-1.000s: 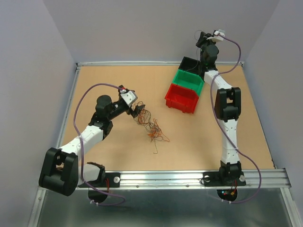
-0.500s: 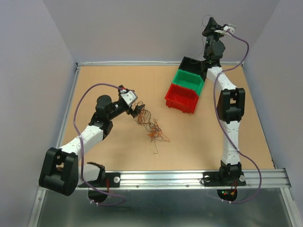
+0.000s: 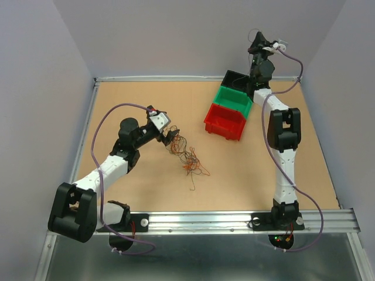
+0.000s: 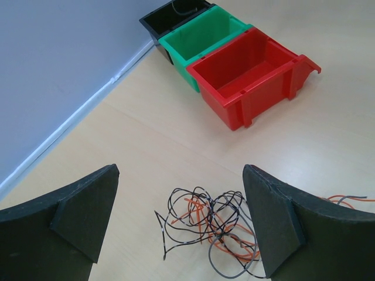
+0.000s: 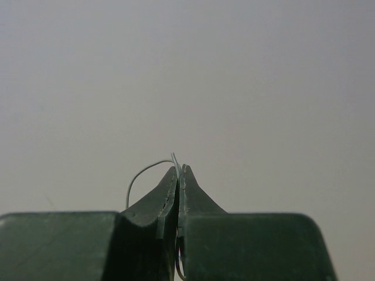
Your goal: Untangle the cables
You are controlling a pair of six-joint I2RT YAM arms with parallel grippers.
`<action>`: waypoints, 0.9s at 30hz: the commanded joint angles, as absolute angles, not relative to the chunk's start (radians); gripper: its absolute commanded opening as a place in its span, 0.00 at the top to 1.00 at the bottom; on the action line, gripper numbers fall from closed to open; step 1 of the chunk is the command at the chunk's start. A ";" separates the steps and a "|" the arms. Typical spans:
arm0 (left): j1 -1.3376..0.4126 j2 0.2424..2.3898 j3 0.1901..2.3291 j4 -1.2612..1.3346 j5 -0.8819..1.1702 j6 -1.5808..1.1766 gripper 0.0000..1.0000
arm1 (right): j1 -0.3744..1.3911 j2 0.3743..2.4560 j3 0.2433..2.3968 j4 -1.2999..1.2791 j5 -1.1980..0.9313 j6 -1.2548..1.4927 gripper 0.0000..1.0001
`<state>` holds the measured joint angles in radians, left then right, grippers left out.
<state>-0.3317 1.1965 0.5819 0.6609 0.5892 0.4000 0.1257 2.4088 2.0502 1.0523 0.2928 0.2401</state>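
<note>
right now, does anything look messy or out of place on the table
Only the cables: a knotted orange and dark heap lies on the table by the open left claw. The right claw, raised high, is shut on one thin wire.

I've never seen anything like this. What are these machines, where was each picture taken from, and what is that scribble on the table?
These are two white-and-black robot arms, bolted to the near edge of a tan wooden table. The wide picture looks down from above. The other two come from a camera on each arm's wrist. The scribble is a tangle of hair-thin orange and dark wires, which the robot is meant to untangle. The left hand hangs open at the tangle's edge. The right hand, held high at the far side, is shut on one thin pale wire. Three plastic bins stand in a row: red, green and black.
</note>
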 commanded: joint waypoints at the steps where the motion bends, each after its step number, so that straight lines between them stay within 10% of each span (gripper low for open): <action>1: -0.334 1.172 0.591 0.692 0.588 0.408 0.01 | 0.132 2.430 1.919 1.196 0.302 0.258 0.99; 11: -0.334 1.170 0.591 0.693 0.575 0.411 0.01 | 0.187 2.347 1.608 1.246 0.223 0.176 0.99; 27: -0.334 1.137 0.578 0.678 0.575 0.425 0.01 | 0.186 2.356 1.882 0.311 0.371 0.334 0.99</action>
